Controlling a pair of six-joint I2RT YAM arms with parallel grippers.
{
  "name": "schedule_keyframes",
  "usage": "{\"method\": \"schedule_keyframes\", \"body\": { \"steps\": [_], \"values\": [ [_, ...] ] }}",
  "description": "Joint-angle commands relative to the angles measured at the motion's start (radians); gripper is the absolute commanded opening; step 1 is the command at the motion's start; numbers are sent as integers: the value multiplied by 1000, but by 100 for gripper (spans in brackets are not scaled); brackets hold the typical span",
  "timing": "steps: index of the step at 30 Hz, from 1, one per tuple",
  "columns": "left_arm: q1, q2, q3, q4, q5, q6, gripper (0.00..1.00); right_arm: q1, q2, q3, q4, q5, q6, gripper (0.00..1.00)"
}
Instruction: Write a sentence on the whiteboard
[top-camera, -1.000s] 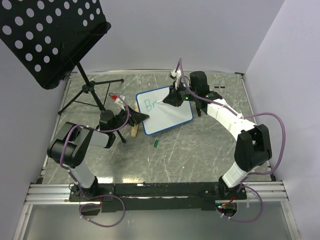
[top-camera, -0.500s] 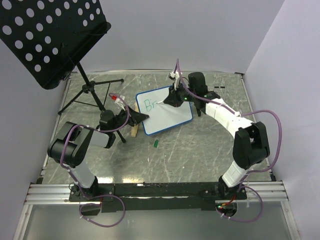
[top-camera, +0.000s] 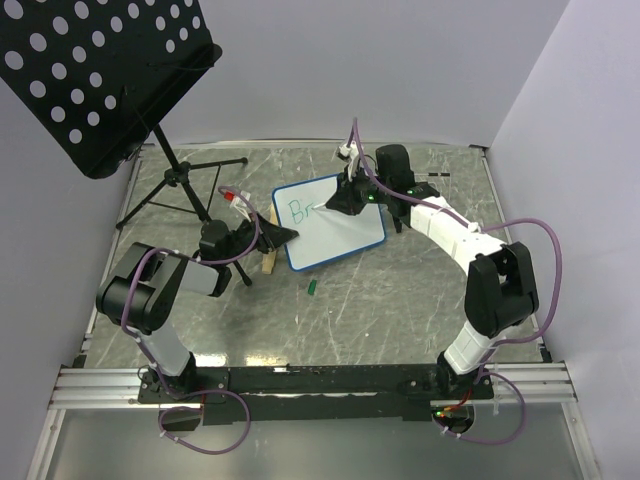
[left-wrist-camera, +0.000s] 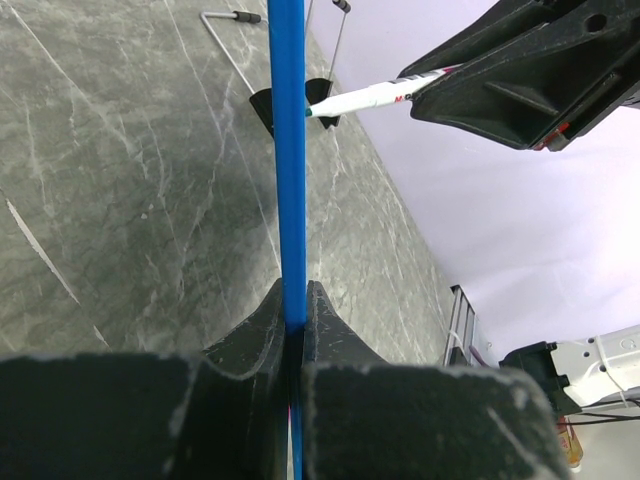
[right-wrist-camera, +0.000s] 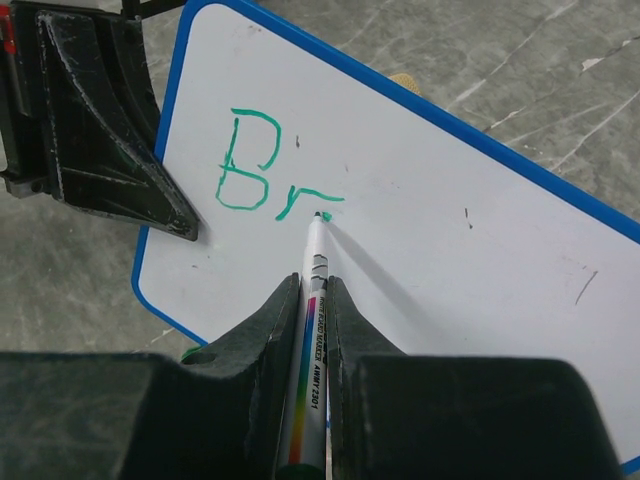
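The whiteboard with a blue rim lies mid-table; in the right wrist view it fills much of the frame. Green letters "Br" stand at its upper left, also in the top view. My left gripper is shut on the board's left edge, seen edge-on as a blue strip between the jaws. My right gripper is shut on a white marker whose green tip touches the board just right of the "r". In the top view it hovers over the board's upper middle.
A black perforated music stand on a tripod stands at the back left. A green marker cap lies on the table in front of the board. A wooden block sits under the board's left corner. Walls close in on three sides.
The right arm's elbow has shifted slightly left; the marker tip stays near the "r". The left arm and the board have not moved.
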Motion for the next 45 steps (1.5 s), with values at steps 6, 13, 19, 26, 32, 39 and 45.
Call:
{"method": "schedule_keyframes", "body": {
  "steps": [6, 13, 19, 26, 32, 39, 45],
  "values": [
    [-2, -14, 11, 202, 9, -8, 1, 6, 22, 50, -19, -53, -23, 0],
    [-2, -25, 18, 185, 5, 2, 1, 6, 14, 44, -71, -30, -69, 0],
    [0, -25, 16, 186, 6, 2, 1, 4, 12, 47, -65, 4, -55, 0],
    [-2, -22, 11, 194, 17, -2, 1, 0, 19, 76, -24, 31, -18, 0],
    [0, -19, 19, 192, 25, -5, 1, 1, 29, 99, -13, 41, -9, 0],
    [0, -16, 22, 191, 23, -4, 1, 1, 35, 93, -34, 36, -26, 0],
    [0, -22, 25, 179, 6, -4, 1, 1, 22, 67, -53, 24, -43, 0]
  ]
}}
